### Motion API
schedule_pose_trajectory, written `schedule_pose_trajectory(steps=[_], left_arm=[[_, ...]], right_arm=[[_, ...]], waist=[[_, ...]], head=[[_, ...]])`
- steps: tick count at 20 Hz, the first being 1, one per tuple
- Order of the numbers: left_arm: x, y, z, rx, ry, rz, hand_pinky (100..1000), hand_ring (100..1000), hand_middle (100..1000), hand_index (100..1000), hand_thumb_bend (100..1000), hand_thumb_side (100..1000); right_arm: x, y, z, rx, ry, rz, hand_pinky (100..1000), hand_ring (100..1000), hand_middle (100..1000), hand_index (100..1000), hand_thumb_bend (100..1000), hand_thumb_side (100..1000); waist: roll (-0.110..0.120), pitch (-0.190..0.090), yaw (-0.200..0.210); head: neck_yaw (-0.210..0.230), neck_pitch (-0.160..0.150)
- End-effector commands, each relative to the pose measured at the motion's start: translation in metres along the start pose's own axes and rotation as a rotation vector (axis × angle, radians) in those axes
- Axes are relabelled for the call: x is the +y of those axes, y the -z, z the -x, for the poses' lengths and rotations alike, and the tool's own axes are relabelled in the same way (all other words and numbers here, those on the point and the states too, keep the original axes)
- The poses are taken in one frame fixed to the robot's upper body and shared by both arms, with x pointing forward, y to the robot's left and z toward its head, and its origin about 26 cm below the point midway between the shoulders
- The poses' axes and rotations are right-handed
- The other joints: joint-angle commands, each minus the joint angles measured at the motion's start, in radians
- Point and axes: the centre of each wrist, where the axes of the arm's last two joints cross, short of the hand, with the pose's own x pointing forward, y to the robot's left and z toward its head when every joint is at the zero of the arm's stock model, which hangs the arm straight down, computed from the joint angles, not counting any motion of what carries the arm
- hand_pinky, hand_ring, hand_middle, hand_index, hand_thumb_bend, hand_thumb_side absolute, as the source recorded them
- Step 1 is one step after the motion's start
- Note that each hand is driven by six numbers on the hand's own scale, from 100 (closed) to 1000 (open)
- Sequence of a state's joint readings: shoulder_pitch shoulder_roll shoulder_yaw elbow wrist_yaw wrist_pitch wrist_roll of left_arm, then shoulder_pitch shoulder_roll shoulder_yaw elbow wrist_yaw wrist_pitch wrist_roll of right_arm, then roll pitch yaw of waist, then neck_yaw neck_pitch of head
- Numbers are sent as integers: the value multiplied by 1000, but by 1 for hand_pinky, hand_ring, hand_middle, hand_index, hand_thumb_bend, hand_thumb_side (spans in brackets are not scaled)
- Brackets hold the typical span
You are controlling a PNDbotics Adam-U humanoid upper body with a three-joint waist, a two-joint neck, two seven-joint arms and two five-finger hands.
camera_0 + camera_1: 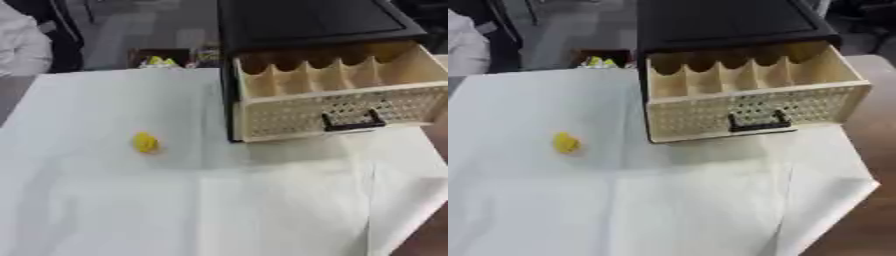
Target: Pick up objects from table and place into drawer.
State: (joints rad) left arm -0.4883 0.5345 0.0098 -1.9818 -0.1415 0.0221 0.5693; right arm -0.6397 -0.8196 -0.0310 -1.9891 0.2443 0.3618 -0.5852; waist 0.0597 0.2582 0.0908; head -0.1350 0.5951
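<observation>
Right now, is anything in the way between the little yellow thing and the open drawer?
Nothing visible is. The yellow thing lies alone on the white cloth, left of the drawer, which is pulled open. Only bare cloth lies between them. The drawer's front wall stands higher than the cloth. No robot hand shows.

Matt white cloth [219,210], pale perforated-front drawer [745,112], glossy black handle [756,123]

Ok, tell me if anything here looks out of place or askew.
Nothing is spilled or damaged. The white cloth stops short of the table's right side, its corner loose over the bare wood. The small yellow object lies alone on the cloth, left of the open drawer, whose compartments look empty. Neither hand is in view.
</observation>
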Motion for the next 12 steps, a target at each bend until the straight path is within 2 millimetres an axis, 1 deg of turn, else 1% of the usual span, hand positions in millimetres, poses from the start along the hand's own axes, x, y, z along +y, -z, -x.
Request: schedule_pose_trajectory(steps=[1,3,7,10,12], left_arm=[[3,8,-8,-40,1,-13,779,898,872,911,100,1000],[2,9,-9,-43,-1,-15,778,898,872,910,100,1000],[0,11,-11,-52,0,-17,777,898,872,911,100,1000],[-1,13,-13,-58,12,-16,777,898,871,911,100,1000],[-1,14,-13,-62,23,-15,777,898,871,911,100,1000]], right_arm=[[-2,4,-6,-74,17,148,295,579,521,833,100,1000],[0,2,-6,-106,37,218,379,641,577,842,100,1000],[4,-3,-3,-154,62,332,502,728,662,867,100,1000],[4,-5,-1,-194,70,406,564,752,687,881,100,1000],[2,-3,0,-222,71,440,575,756,691,883,100,1000]], waist=[[0,-7,1],[1,2,0],[3,26,-3],[5,42,-6],[6,53,-9]], head=[[-9,-12],[-17,-16],[-28,-32],[-39,-38],[-45,-36]])
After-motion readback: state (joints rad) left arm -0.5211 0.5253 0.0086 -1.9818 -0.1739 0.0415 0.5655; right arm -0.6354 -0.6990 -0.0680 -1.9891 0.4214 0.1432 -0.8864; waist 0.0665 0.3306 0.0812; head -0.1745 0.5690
